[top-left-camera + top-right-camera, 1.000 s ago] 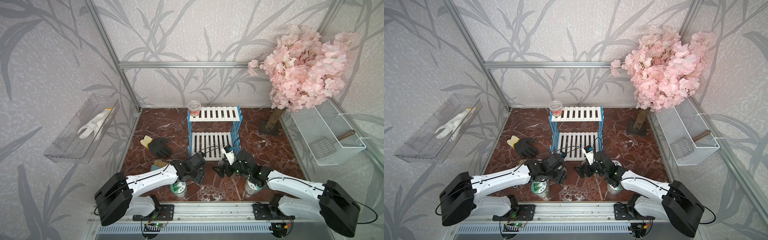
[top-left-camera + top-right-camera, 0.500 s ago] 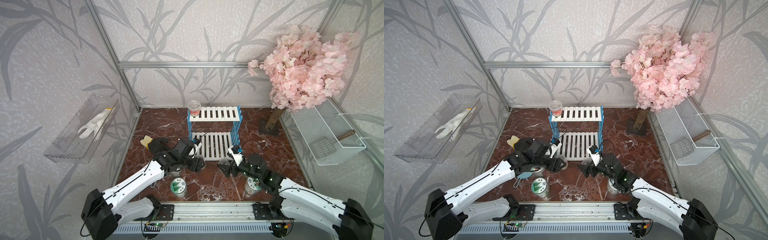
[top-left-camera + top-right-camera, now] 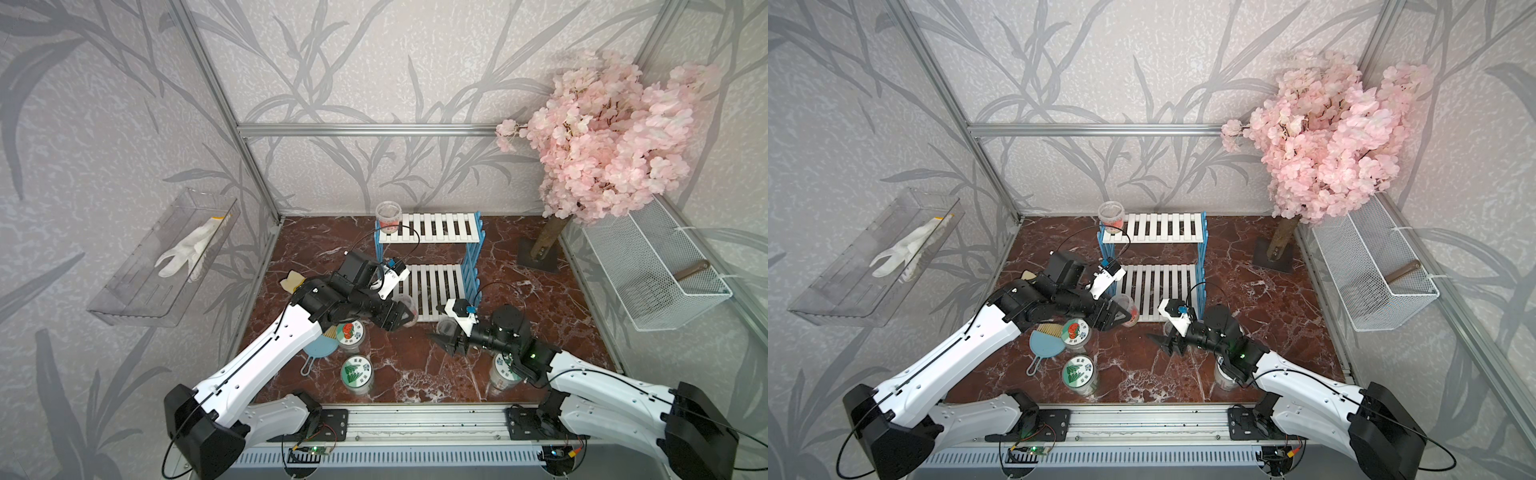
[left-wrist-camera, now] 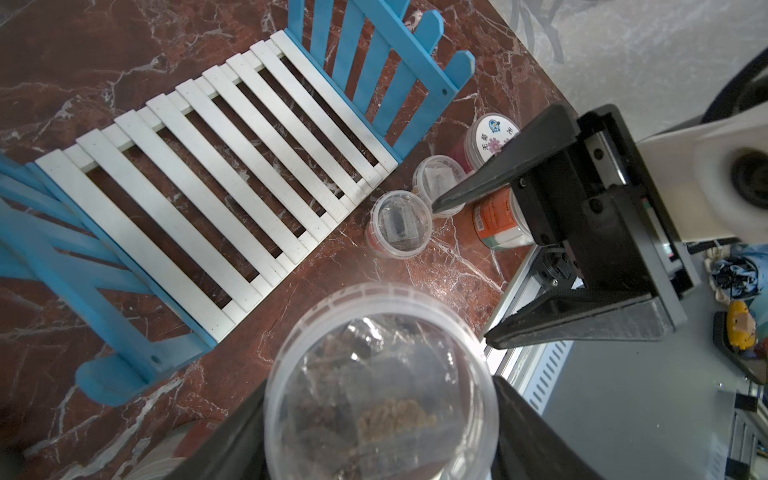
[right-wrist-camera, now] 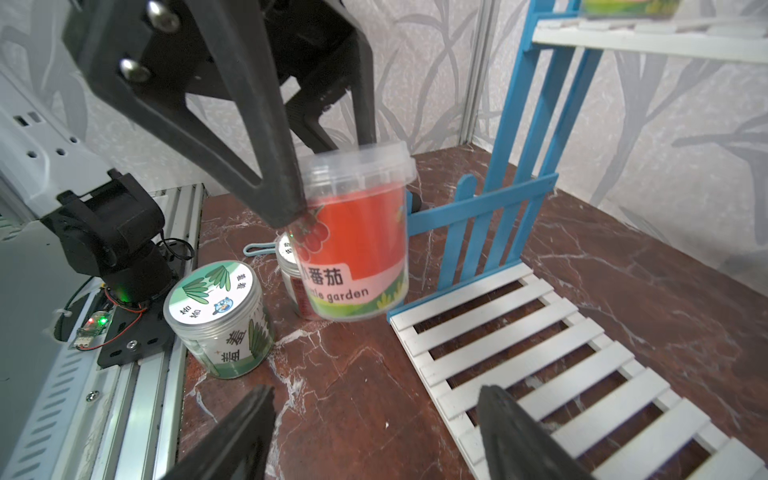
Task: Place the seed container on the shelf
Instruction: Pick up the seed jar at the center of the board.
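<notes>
Two white-and-black robot arms work in front of a small two-tier shelf (image 3: 436, 226) with white slats and blue picket-fence sides. The left gripper (image 3: 398, 318) is clamped on a clear plastic seed container (image 5: 357, 241) with a red tomato label and a clear lid, holding it just under the lid. The container hangs slightly tilted in the air, just off the shelf's lower left front corner, touching neither the slats nor the marble floor (image 3: 407, 374). A second ago both grippers sat close together farther out in front of the shelf. Since then the left arm has lifted the container up. The right gripper (image 3: 446, 345) has stayed back near the shelf's right front corner, its jaws apart and empty. It looks as though the left arm alone now carries the load, and setting it on a tier is still to do. A matching clear tub (image 3: 388, 216) already stands at the left end of the shelf's upper tier.
</notes>
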Action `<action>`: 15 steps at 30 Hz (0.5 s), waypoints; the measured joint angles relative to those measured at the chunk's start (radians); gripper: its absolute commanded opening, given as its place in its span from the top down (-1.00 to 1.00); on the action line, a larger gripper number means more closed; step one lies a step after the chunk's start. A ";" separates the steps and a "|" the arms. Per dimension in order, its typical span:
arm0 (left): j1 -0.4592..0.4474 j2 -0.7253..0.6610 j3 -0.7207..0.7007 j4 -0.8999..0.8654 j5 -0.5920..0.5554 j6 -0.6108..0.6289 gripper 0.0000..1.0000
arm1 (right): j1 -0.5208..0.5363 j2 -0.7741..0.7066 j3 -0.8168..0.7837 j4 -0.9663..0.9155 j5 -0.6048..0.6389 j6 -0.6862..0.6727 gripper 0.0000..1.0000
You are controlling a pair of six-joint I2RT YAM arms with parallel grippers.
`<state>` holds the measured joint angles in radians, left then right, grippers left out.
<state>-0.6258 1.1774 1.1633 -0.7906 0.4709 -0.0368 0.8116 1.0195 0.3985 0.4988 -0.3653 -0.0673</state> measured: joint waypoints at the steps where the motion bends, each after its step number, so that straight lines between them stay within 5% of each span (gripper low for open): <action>1: 0.000 0.004 0.010 -0.011 0.006 0.019 -0.51 | 0.000 0.019 0.005 0.021 -0.015 -0.006 -0.56; 15: 0.001 0.029 0.074 -0.121 0.033 0.166 -0.51 | 0.010 0.254 0.124 0.259 -0.127 -0.008 -0.65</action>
<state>-0.6250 1.2064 1.2377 -0.9115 0.5037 0.1291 0.8215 1.2732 0.5224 0.7578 -0.4923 -0.0753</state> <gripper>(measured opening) 0.757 0.816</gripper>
